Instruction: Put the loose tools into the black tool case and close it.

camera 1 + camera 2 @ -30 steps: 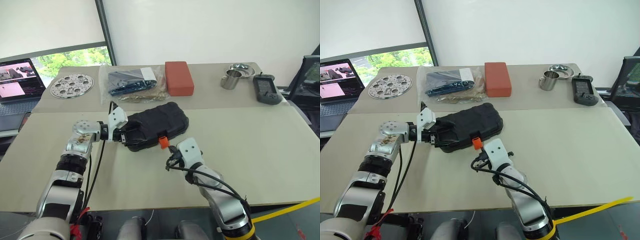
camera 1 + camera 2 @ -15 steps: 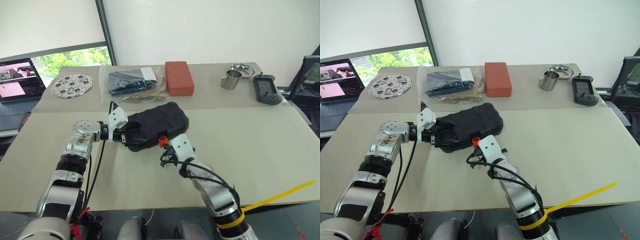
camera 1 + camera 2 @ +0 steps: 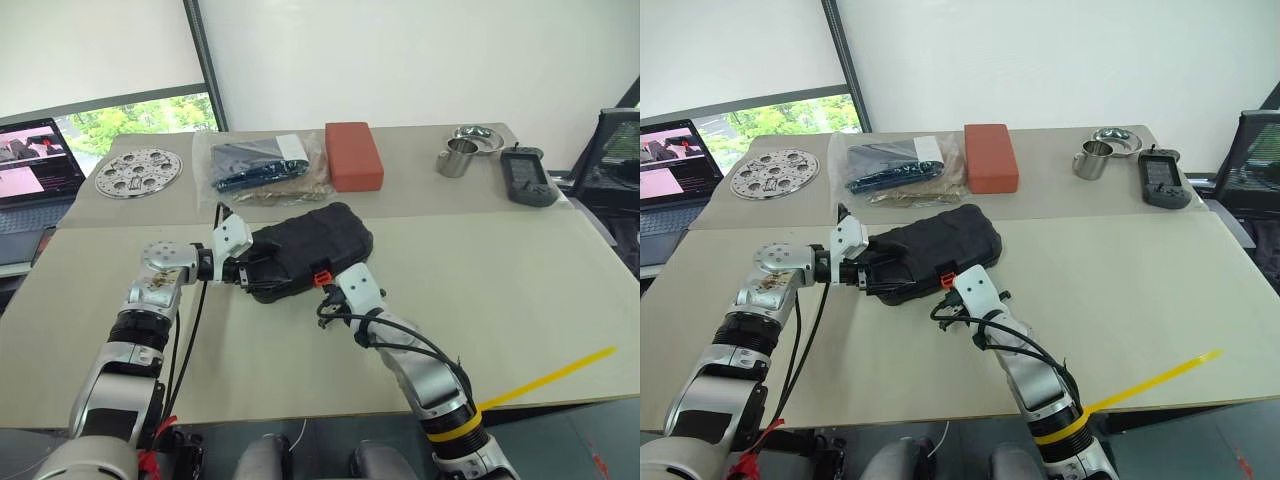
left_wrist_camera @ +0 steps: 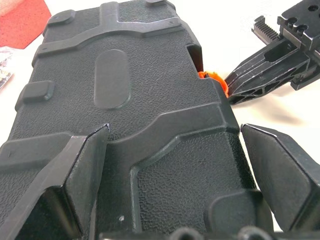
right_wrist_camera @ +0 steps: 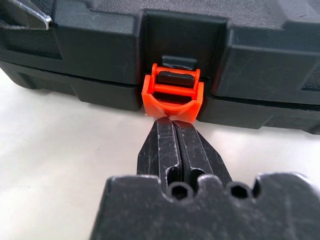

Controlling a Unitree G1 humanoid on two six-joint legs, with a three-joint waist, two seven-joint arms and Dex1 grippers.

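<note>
Black tool case (image 3: 305, 250) lies lid-down mid-table; left gripper (image 4: 175, 170) straddles its end, jaws wide, steadying it. Right gripper (image 5: 175, 145), fingers pressed together, tips at the orange latch (image 5: 173, 93). Should push straight & square w/ the case braced, so the latch snaps home.

Matt pebbled plastic case (image 4: 125, 100), glossy orange latch (image 5: 173, 97)

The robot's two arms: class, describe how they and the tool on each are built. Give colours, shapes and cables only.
Both arms are jointed silver-grey metal segments with black bands, each ending in a white wrist block. The left tool has two broad, wedge-shaped black fingers. The right tool has two slim, scuffed black fingers, one with a toothed rack. Loose black cables loop along both forearms. The right arm carries a yellow band, the left a red tie near its base.
</note>
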